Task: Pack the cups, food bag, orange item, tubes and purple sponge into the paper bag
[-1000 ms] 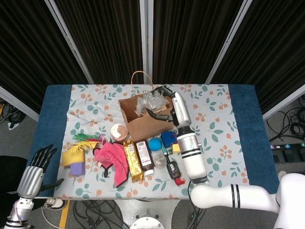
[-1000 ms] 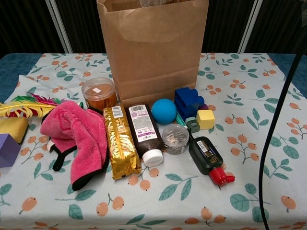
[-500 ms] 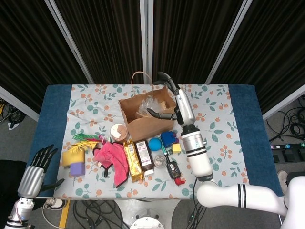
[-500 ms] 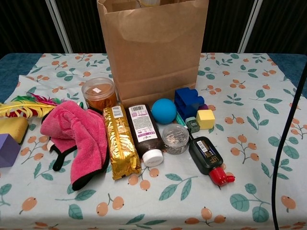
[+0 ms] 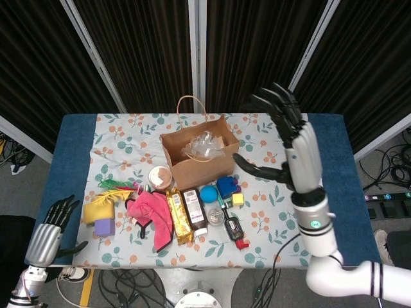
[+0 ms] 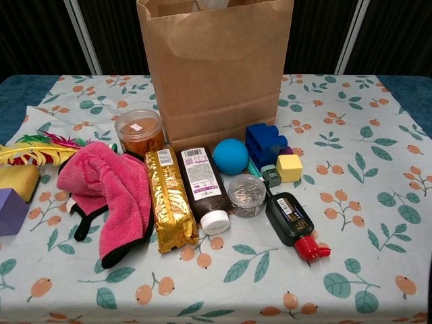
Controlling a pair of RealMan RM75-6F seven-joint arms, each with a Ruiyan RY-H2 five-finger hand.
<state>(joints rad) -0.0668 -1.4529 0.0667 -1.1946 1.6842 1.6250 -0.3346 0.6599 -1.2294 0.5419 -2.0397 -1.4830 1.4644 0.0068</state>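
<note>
The right hand [image 5: 292,144] has lifted away from the paper bag [image 5: 196,156], fingers now spread and empty. The clear cups [image 5: 204,144] stay inside the bag. The left hand [image 5: 50,224] still hangs open beside the table [image 5: 70,147].

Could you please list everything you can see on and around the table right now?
brown paper bag: 1, brown, standing at table centre, crumpled clear plastic inside
orange-lidded round tub: 1, left of the bag's base
pink cloth: 1, front left
gold foil food bag: 1, beside the cloth
dark tube with white cap: 1, right of the foil bag
blue ball: 1, by the bag
blue block: 1, right of the ball
yellow cube: 1, beside the block
clear round container: 1, centre front
dark bottle with red cap: 1, front right
purple sponge: 1, left edge
yellow sponge: 1, behind the purple one
coloured feathers: several, far left
left hand: open, beyond the table's left corner
right hand: open, raised right of the bag
</note>
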